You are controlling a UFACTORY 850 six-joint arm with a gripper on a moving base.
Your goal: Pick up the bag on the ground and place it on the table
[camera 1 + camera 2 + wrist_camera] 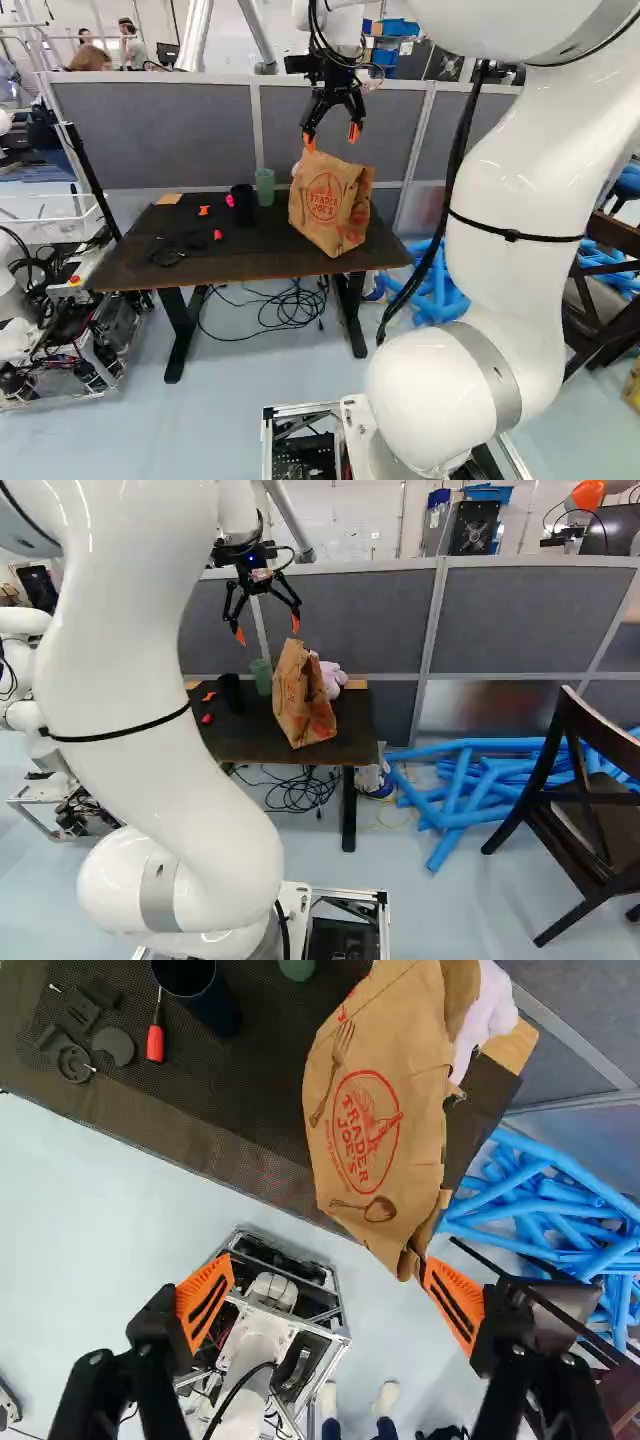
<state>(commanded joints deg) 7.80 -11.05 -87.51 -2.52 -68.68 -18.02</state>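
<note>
There is one counter (230, 267), with two legs (179, 330) showing under it. On it stand two cups, one dark cup (243, 204) and one green cup (264, 187), and one paper bag (333, 203) to their right. Near the dark cup lies one red-handled screwdriver (155, 1042). Several small dark parts (114, 1046) lie to the left, too merged to count surely. Off to the right are one wooden chair (590, 798) and many blue tubes (462, 790), too tangled to count.

Gripper (332, 137) spread open (pointing down)
</note>
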